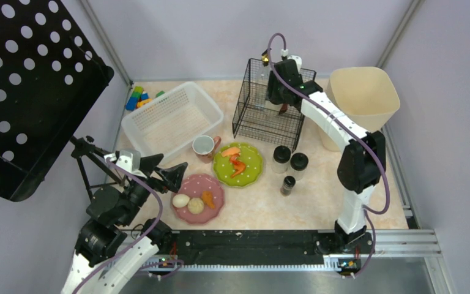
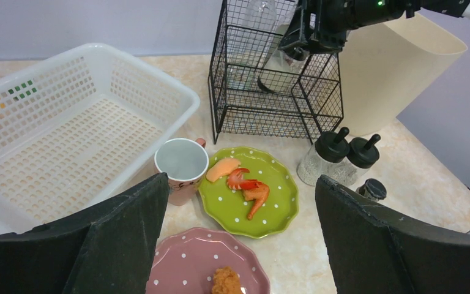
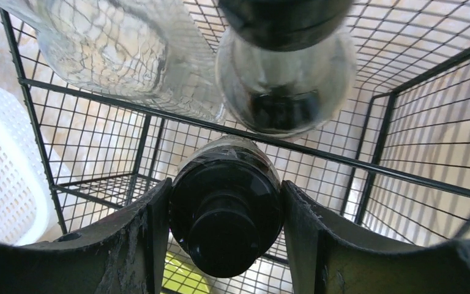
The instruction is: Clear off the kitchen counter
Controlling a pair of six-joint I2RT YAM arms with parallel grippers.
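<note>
While its two fingers press against either side of a black-capped bottle (image 3: 226,214), the right end effector (image 1: 283,107) is clenched on that bottle at the open top of a black wire basket (image 1: 269,122); whether the bottle has passed below the rim cannot be told. Inside the wire basket lie a clear plastic bottle (image 3: 128,49) and another jar (image 3: 284,79) with a dark lid. Just right of the wire basket stands a beige bin (image 1: 367,98).

The left end effector (image 1: 164,168) is released, with its fingers spread wide and nothing between them. It hovers over the near left of the tabletop (image 1: 312,202), just beside a pink dotted plate (image 1: 211,184). That plate carries a pale egg-shaped piece (image 1: 181,200), a round pale piece (image 1: 196,206) and an orange fried piece (image 1: 208,198). Beyond it sits a green dotted plate (image 1: 251,168) with orange and red food pieces (image 1: 235,160), and a mug (image 1: 204,147) stands just to the left of it. A white plastic basket (image 1: 171,119) lies behind the mug, with coloured blocks (image 1: 138,98) at its far left corner.

Right of the green plate stand two black-capped shakers (image 1: 281,156) (image 1: 298,162) touching each other, and a small dark jar (image 1: 288,184) sits nearer. The marbled tabletop fills the floor of the cell between metal rails, and a black perforated panel (image 1: 24,79) hangs at the left.
</note>
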